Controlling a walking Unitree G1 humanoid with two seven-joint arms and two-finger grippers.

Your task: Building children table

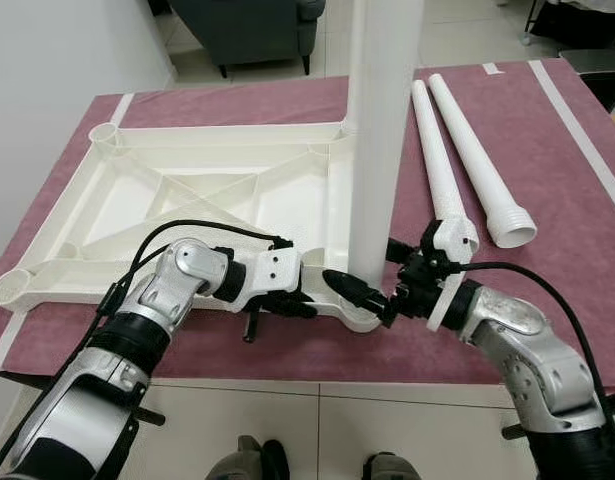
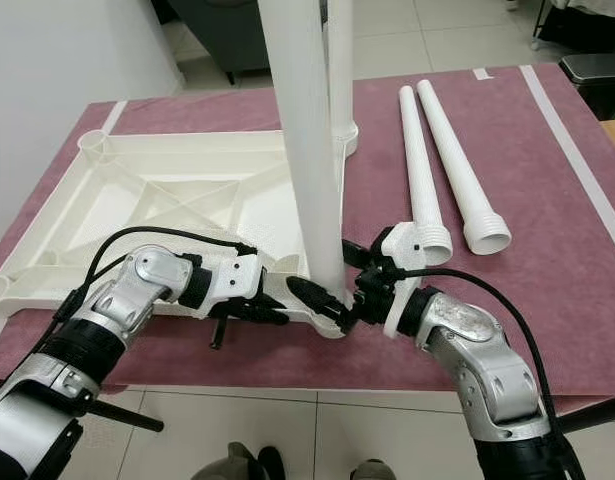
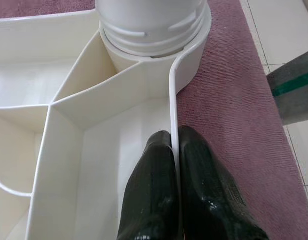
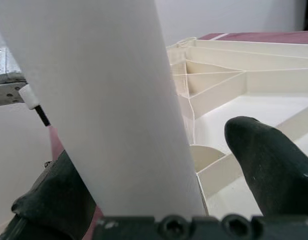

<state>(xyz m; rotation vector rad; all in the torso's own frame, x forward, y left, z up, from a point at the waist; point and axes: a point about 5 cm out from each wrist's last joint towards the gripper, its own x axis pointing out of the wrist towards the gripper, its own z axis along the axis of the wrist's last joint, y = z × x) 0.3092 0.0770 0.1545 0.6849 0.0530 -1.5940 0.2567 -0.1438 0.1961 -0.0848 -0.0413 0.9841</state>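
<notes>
A white plastic tabletop (image 1: 137,165) lies upside down on a maroon mat (image 1: 567,200). One white leg (image 1: 382,130) stands upright in the near right corner socket (image 3: 189,60). A second upright leg (image 2: 339,60) stands in the far right corner. My left gripper (image 1: 372,298) is shut on the tabletop's thin rim wall (image 3: 174,105), just short of that socket. My right gripper (image 1: 395,290) is at the leg's base from the right. In the right wrist view the leg (image 4: 108,100) sits between its spread fingers (image 4: 269,160), with a gap on one side.
Two loose white legs (image 1: 437,160) (image 1: 482,160) lie side by side on the mat right of the tabletop. A dark armchair (image 1: 247,25) stands behind the table, and a black bin (image 2: 597,70) at the far right. The table's near edge is just below my arms.
</notes>
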